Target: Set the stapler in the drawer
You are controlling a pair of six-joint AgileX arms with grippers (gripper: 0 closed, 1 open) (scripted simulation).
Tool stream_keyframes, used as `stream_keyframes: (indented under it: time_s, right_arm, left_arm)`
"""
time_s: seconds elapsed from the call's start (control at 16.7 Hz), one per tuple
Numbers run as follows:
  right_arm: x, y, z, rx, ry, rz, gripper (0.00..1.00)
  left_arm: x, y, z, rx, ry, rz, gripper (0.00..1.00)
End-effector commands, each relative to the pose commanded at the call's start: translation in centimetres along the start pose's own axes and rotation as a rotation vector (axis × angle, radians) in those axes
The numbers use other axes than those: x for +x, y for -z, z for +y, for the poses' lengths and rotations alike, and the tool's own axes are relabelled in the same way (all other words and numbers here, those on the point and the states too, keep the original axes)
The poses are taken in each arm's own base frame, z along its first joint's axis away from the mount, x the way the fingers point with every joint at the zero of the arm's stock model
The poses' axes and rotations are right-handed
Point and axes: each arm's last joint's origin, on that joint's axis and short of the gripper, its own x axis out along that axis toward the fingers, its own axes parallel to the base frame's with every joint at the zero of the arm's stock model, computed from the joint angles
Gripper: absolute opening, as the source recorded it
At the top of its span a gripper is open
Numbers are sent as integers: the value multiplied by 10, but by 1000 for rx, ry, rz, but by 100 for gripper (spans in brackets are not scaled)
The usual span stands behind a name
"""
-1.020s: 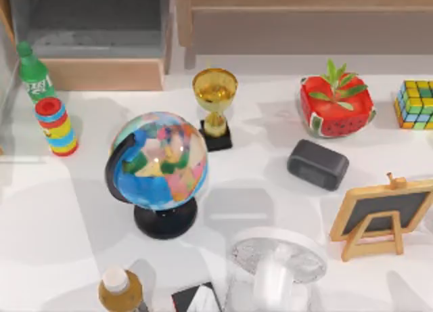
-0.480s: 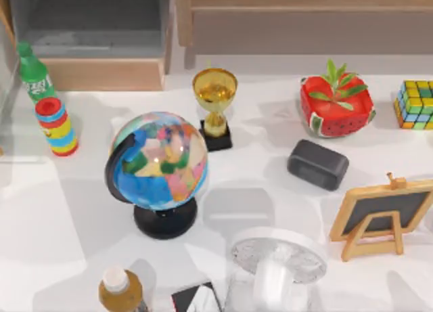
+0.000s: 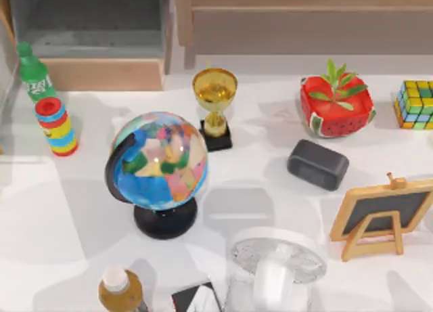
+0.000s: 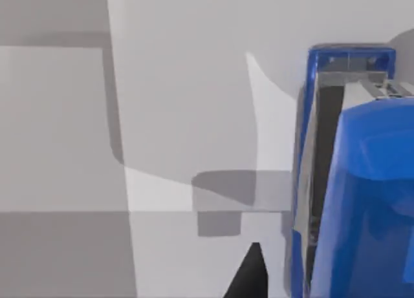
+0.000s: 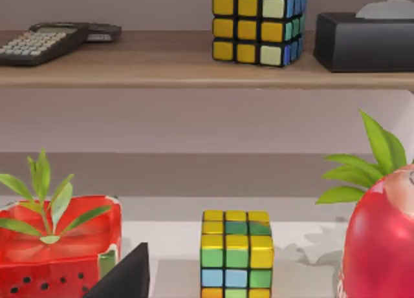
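One relation matters for the coming move: how the stapler (image 4: 349,181) lies against my left gripper (image 4: 249,275). In the left wrist view the blue bar sits just beside the gripper over the pale counter (image 4: 181,104), with its long axis running straight away from the camera, roughly in line with the gripper's own reach. I cannot tell whether the two are touching, nor whether this gripper is spread or pressed together.

My left arm is clearly the nearer one. The right gripper (image 5: 126,275) faces a colour cube (image 5: 236,256) and a watermelon planter (image 5: 58,240), with the brown shelf (image 5: 162,72) beyond them. All of that lies well to the right of the globe (image 3: 161,162), far from the work. I cannot tell this gripper's state either, and I judge this arm idle.

The drawer (image 3: 101,74) stands behind the globe and off to its left, pulled out with its grey inside open to the top camera. A green bottle (image 3: 32,74) and a ring-stack toy (image 3: 55,126) stand left of the globe, just before the tan front panel.

If the stapler is not yet gripped, I judge the grip should close across its narrow width. The carry should then clear the bottle and go in over the front panel.
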Motion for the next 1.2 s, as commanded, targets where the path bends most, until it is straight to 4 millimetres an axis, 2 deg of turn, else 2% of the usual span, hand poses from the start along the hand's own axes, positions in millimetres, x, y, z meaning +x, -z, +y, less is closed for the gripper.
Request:
stream_keyframes:
  time_s: [0.18, 0.24, 0.84, 0.96, 1.2]
  right_arm:
    - [0, 0, 0, 0, 0, 0, 100]
    - [0, 0, 0, 0, 0, 0, 100]
    - [0, 0, 0, 0, 0, 0, 100]
    - [0, 0, 0, 0, 0, 0, 100]
    - [0, 0, 0, 0, 0, 0, 100]
  left_arm:
    - [0, 0, 0, 0, 0, 0, 98]
    - [0, 0, 0, 0, 0, 0, 100]
    - [-3, 1, 2, -4, 1, -5, 100]
    - [-18, 6, 6, -9, 9, -40, 100]
    - [-68, 21, 17, 7, 22, -209, 100]
